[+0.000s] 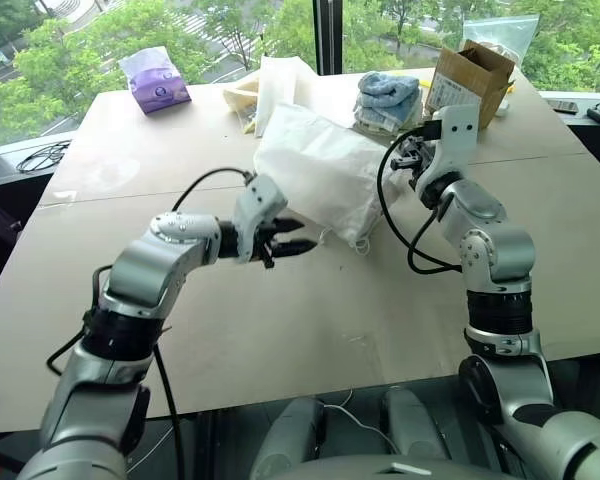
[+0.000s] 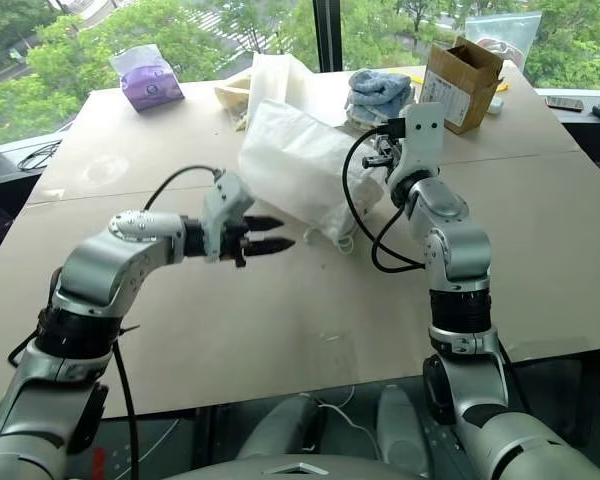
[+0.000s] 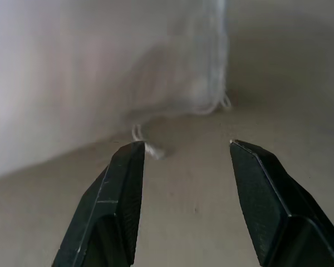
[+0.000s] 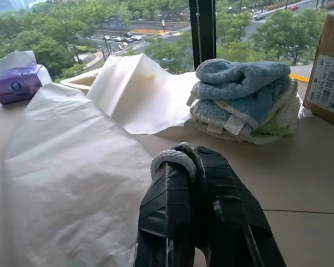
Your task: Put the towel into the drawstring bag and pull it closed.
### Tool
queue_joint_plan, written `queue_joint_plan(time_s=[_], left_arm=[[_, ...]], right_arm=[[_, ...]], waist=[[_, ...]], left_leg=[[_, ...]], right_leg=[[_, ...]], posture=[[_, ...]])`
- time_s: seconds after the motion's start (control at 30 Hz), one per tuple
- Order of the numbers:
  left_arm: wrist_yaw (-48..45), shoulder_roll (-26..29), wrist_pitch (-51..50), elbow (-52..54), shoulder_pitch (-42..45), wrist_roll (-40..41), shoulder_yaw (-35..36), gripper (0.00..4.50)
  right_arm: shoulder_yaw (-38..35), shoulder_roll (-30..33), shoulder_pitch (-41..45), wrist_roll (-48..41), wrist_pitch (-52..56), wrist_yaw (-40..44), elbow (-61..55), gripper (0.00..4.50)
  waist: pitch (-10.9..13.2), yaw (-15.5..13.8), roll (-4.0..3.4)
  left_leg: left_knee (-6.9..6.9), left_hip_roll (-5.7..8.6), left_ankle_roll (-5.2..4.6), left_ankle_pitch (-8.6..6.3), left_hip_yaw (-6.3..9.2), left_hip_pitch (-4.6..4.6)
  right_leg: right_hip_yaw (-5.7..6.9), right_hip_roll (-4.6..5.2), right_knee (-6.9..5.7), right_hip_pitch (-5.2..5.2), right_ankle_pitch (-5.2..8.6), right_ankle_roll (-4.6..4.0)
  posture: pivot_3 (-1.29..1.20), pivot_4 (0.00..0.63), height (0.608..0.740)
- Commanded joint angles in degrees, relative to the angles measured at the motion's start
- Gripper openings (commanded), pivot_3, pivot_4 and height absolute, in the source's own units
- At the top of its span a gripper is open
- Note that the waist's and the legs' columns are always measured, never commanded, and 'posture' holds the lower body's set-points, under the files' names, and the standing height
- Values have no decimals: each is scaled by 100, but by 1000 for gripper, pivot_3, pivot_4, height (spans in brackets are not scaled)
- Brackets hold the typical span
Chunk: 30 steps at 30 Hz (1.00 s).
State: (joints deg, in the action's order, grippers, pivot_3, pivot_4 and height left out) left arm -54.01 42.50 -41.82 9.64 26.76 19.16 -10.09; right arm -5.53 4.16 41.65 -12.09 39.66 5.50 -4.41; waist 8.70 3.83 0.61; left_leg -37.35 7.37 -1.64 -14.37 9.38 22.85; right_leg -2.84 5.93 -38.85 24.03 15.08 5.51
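The drawstring bag (image 1: 320, 170) is a thin white pouch, hanging slack with its lower end resting on the table. My right gripper (image 4: 192, 153) is at the bag's right side, raised and shut on a loop of its white cord (image 4: 175, 158). My left gripper (image 1: 305, 235) is open and empty, just above the table at the bag's lower left edge. A knotted cord end (image 3: 153, 149) lies on the table just beyond the left fingertips (image 3: 134, 153). The towel is hidden.
On the beige table (image 1: 280, 330), a stack of blue and grey towels (image 1: 388, 100) and a cardboard box (image 1: 470, 75) stand at the back right. A larger white sheet (image 1: 280, 85) and a purple tissue pack (image 1: 155, 80) sit at the back.
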Motion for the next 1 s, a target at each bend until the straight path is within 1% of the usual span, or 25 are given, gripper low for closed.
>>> queue_joint_plan(time_s=[0.03,0.1,0.17,0.23,0.37,0.47,0.63,0.77,0.83,0.93,1.0], left_arm=[[-104,276,1105,-281,-235,-563,-69,2475],[124,161,1951,-739,-290,-986,-167,2475],[505,-214,2728,-1266,-221,-1232,-121,2475],[690,-698,3046,-1658,-130,-1072,91,2475],[651,-1177,3553,-2040,-118,-1051,141,2475],[809,-1609,3577,-2188,24,-952,237,2475],[1180,-1991,3675,-2614,328,-1271,163,2475],[1655,-2223,3608,-3133,598,-1811,-114,2475],[1833,-2346,3601,-3319,684,-2010,-202,2475],[1819,-2378,3637,-3357,660,-2270,-415,2475],[1808,-2394,3589,-3353,631,-2323,-431,2475]], right_arm=[[-34,-7,111,-63,-28,-57,-220,0],[-23,12,115,-70,-11,-45,-201,0],[11,27,99,-65,-17,-16,-176,0],[32,14,79,-69,-19,-6,-166,0],[57,-22,58,-65,-25,-27,-169,0],[76,-37,30,-59,-32,-54,-185,0],[102,-56,-15,-39,-32,-97,-218,0],[124,-66,-36,-17,-43,-137,-244,0],[143,-65,-50,8,-50,-148,-258,0],[156,-58,-57,28,-62,-148,-245,0],[161,-56,-68,32,-64,-155,-251,0]], waist=[[0,-12,-1],[0,-40,-1],[-2,-90,-4],[-2,-132,-2],[-3,-135,0],[-3,-124,0],[-3,-115,0],[-3,-97,0],[-5,-135,1],[-8,-136,2],[-11,-137,1]], left_leg=[[0,0,0,0,0,0],[0,0,1,1,1,0],[0,0,2,1,-1,-2],[-2,1,2,1,-3,-5],[-3,2,1,1,0,2],[-2,2,1,1,-2,2],[-5,2,1,1,-3,2],[-5,2,1,1,-3,2],[-6,2,1,2,-1,2],[-11,3,0,2,-2,1],[-11,3,0,2,-2,-4]], right_leg=[[0,0,0,0,0,0],[2,0,0,0,0,-1],[2,1,-1,0,-1,-1],[3,2,0,-1,-1,-1],[7,6,-1,-1,-1,0],[5,5,-3,0,-1,-1],[5,5,-4,0,-1,0],[4,5,-5,0,-1,0],[8,5,-4,-1,-1,0],[8,6,-5,-5,-2,0],[8,6,-7,-9,-2,0]], posture=[[0,150,740],[0,150,740],[0,150,740],[0,150,740],[0,150,740],[0,150,740],[0,150,740],[0,150,740],[0,150,740],[0,150,740],[0,150,740]])
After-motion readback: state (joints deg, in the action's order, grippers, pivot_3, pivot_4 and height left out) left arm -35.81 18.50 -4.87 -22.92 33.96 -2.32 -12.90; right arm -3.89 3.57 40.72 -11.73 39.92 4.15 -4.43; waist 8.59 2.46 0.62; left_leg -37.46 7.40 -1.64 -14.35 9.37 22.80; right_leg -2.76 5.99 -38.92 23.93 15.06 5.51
